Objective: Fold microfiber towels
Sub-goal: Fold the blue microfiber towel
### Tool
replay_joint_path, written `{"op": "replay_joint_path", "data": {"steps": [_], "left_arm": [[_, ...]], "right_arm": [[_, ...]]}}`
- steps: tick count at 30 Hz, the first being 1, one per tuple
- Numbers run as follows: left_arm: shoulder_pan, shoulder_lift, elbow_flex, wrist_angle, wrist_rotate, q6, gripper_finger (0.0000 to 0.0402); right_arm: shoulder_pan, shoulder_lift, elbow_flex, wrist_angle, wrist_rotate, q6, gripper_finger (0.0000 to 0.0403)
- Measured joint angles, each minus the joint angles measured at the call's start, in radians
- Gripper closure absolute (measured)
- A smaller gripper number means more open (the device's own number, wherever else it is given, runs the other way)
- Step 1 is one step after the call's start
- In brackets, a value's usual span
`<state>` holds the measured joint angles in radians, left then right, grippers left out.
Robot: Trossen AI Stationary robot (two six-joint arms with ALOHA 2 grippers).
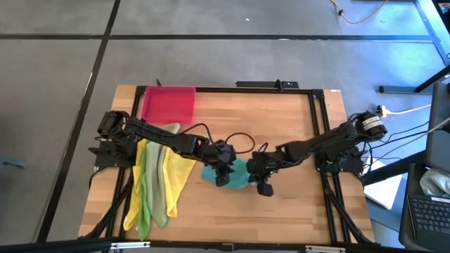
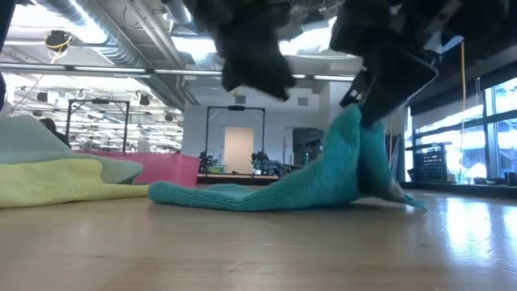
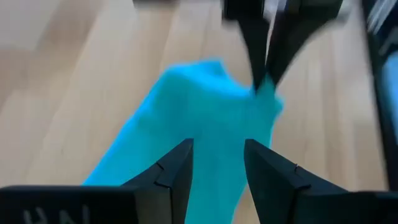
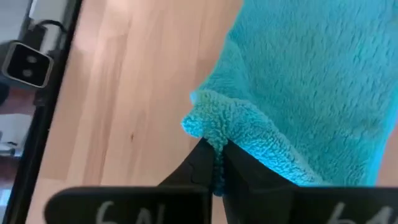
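A teal microfiber towel (image 1: 235, 176) lies crumpled near the middle of the wooden table, between my two grippers. My right gripper (image 4: 214, 148) is shut on one of its corners, which stands raised in a peak (image 2: 349, 121); the rest (image 2: 218, 194) lies on the table. My left gripper (image 3: 217, 152) hovers open over the towel's left part (image 3: 186, 106), its fingers clear of the cloth in the low view. Yellow and green towels (image 1: 158, 183) lie in a loose pile at the table's left. My right gripper pinches the teal towel's hemmed corner (image 4: 211, 127) between its two fingertips. The fingers slant down at it from the table's right. The corner is lifted off the table, and the cloth slopes slackly down from it to the part that lies flat.
A pink-red tray (image 1: 169, 104) stands at the far left of the table, behind the pile. A black cable (image 1: 242, 137) loops over the table behind the grippers. Bare wood (image 1: 281, 218) lies along the near edge and at the far right.
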<state>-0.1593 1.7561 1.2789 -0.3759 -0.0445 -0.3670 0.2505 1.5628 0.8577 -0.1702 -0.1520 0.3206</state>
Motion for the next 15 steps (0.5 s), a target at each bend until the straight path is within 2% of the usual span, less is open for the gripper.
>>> {"op": "replay_joint_path", "data": {"steps": [6,15], "left_arm": [[-0.004,0.000,0.000,-0.160,0.011,0.037,0.0266],[-0.007,0.000,0.000,-0.280,-0.009,0.037,0.0266]], "right_arm": [[-0.020,0.164,0.126,0.002,-0.098,0.021,0.0383],[-0.024,0.370,0.376,-0.007,-0.217,-0.009,0.0382]]}}
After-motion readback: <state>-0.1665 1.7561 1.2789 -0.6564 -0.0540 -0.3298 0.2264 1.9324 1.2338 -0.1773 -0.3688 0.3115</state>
